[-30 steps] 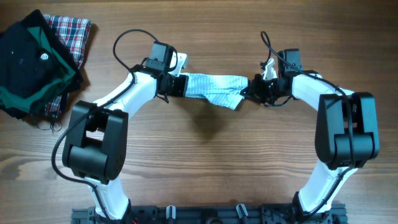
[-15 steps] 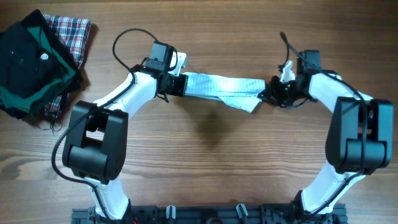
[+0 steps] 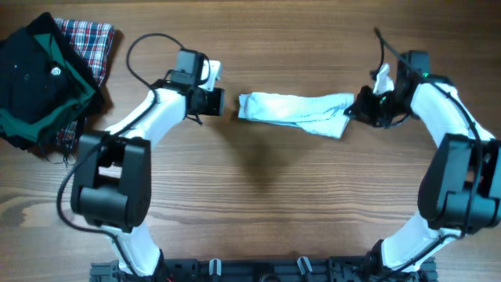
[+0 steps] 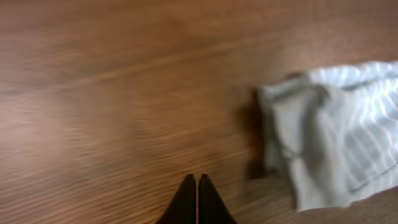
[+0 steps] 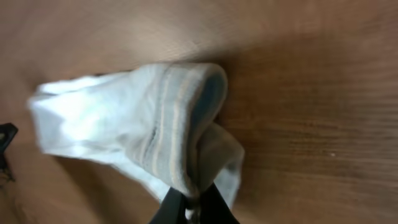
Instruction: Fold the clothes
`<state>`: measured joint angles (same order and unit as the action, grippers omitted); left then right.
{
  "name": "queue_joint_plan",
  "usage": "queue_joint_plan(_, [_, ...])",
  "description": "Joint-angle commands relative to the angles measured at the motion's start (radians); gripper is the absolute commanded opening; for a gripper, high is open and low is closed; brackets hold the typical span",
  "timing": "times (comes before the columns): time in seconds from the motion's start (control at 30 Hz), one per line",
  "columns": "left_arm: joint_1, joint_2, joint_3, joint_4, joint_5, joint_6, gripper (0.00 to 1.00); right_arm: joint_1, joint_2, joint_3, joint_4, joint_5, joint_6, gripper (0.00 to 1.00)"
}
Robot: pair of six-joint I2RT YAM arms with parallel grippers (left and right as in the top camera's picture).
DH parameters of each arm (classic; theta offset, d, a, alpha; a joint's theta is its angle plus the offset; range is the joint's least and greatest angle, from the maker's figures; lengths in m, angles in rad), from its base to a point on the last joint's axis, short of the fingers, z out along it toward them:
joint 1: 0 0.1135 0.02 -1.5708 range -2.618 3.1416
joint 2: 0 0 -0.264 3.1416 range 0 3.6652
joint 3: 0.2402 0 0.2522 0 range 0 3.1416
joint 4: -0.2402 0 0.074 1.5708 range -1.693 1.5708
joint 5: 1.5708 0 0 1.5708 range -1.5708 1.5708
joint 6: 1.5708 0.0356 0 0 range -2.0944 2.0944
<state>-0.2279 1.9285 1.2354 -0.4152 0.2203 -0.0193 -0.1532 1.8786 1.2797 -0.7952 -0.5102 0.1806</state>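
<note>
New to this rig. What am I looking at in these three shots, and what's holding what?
Two white-and-black robot arms work at a wooden table. The wide shot looks straight down from above. The other two come from a camera on each wrist. A small pale-blue striped garment is stretched out between the arms. The right end effector is shut on one end of it. The left end effector is shut, empty and apart from the cloth. At far left sit a black-and-green garment and a red plaid cloth.
</note>
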Motion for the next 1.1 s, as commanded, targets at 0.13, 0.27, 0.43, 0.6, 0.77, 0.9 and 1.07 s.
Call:
queue_joint_plan(0.13, [0.078,-0.165,0.016,-0.005,-0.012,0.016,0.05,0.089,-0.039,0.101,-0.051,0.020,-0.050,0.04])
queue_joint_plan(0.27, [0.085,-0.204,0.016,-0.014,-0.012,0.016,0.05,0.184,-0.039,0.102,-0.011,0.022,-0.014,0.04])
queue_joint_plan(0.43, [0.085,-0.232,0.016,-0.028,-0.012,0.016,0.05,0.304,-0.039,0.102,0.063,0.046,0.062,0.04])
queue_joint_plan(0.6, [0.085,-0.235,0.016,-0.034,-0.012,0.016,0.04,0.384,-0.038,0.102,0.132,0.048,0.114,0.04])
queue_joint_plan(0.77, [0.085,-0.246,0.016,-0.035,-0.012,0.016,0.04,0.450,-0.032,0.102,0.231,0.086,0.178,0.04])
queue_joint_plan(0.9, [0.085,-0.267,0.016,-0.041,-0.012,0.016,0.04,0.494,-0.019,0.102,0.309,0.095,0.221,0.04])
queue_joint_plan(1.07, [0.085,-0.285,0.016,-0.053,-0.013,0.016,0.04,0.535,0.019,0.102,0.359,0.099,0.244,0.04])
